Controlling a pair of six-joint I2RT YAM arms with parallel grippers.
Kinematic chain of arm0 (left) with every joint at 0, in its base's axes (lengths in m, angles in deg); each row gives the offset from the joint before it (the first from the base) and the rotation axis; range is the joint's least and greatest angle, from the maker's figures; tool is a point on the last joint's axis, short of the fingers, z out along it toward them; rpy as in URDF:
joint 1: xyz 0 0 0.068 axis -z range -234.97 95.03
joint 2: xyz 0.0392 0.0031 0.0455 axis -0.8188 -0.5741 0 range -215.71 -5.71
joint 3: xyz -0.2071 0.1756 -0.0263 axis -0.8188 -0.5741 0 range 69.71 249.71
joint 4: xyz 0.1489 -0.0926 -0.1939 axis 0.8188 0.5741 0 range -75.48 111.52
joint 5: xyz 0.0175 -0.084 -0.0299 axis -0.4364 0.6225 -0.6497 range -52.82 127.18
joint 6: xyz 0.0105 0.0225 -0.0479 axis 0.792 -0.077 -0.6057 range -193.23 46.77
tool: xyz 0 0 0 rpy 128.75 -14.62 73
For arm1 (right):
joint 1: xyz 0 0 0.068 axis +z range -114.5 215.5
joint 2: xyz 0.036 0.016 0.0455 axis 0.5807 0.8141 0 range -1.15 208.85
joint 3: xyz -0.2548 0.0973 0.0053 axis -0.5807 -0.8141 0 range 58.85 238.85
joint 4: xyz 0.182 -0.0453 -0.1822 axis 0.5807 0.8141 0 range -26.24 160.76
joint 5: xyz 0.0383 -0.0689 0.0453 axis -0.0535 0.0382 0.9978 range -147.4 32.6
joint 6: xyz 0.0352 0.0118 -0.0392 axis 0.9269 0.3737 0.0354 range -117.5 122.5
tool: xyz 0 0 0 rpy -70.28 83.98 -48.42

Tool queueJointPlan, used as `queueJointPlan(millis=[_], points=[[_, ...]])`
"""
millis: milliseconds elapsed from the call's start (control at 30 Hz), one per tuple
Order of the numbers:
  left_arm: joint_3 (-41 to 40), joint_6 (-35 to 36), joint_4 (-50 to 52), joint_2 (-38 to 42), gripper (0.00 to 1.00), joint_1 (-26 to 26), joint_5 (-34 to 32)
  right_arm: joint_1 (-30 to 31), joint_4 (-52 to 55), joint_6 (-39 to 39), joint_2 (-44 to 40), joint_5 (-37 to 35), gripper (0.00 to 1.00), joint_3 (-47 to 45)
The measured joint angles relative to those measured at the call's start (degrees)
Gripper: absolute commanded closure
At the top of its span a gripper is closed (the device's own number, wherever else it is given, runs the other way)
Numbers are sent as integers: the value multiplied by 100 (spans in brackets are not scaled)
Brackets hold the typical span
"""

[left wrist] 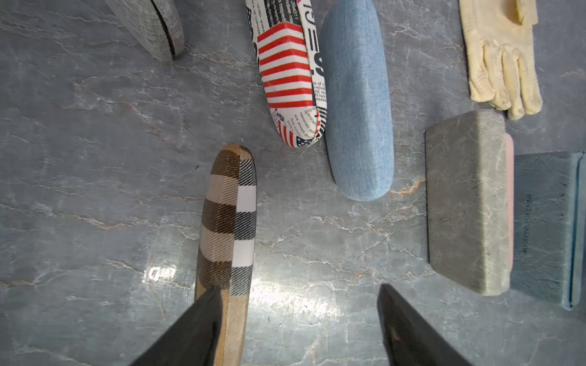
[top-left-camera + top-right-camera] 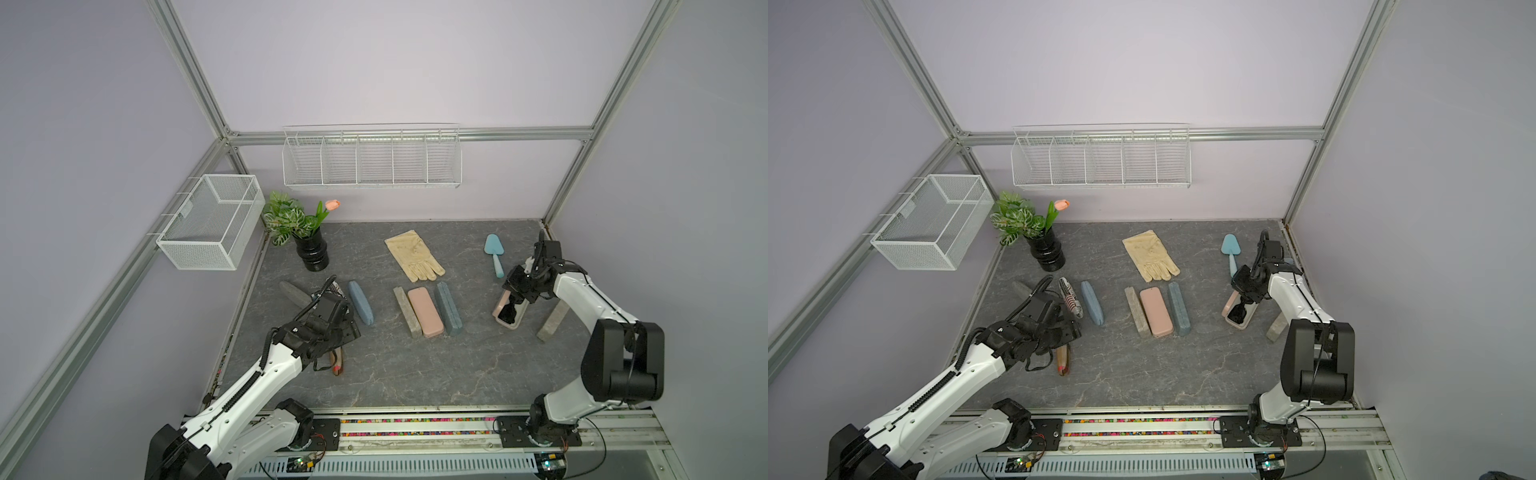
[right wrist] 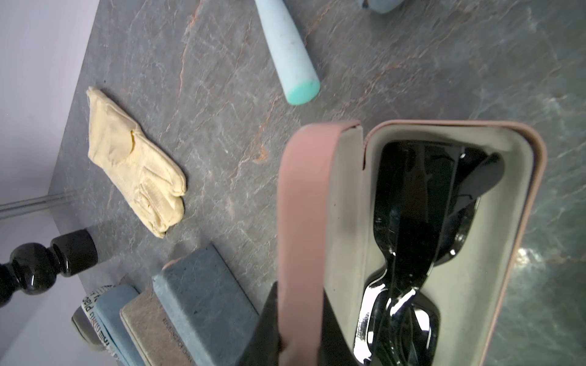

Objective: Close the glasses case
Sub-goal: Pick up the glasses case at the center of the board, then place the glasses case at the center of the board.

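Right tool (image 2: 516, 300), clamped on the raised pink lid (image 3: 301, 206) of the glasses case (image 3: 507, 253) at the right of the table (image 2: 415, 374), should swing that lid along its hinge arc over the sunglasses (image 3: 412, 237), gently, so the base doesn't skid.

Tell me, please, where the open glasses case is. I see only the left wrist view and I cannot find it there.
Observer: The open pink case lies in front of the right arm, outside your view. Black sunglasses are inside it.
Operator: Is the right gripper touching it?
Observer: Yes. The right gripper is shut on the raised lid, which stands up on its edge.
Operator: Is anything lying close to that case?
Observer: A grey case lies beside it without touching, and a light blue trowel lies farther back.
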Motion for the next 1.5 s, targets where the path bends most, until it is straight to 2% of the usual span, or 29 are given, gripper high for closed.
queueJointPlan(millis=[200,433,567,833,1167,1500], points=[[-2,0,149,313,22,0,105,555,337,33,-791,-111,89,-385],[-50,-33,199,444,22,94,275,1757,756,264,-2063,-479,89,-660],[-50,-109,197,341,22,426,278,2253,927,522,-2708,-625,89,-1161],[15,-365,-83,-498,22,1399,160,3289,1043,1095,-3121,-879,88,-2050],[310,-623,-614,-1390,22,2039,76,4642,557,1849,-3060,-1224,87,-2492],[444,-739,-833,-1655,22,2157,31,5582,-199,2085,-1657,-1436,87,-1917]])
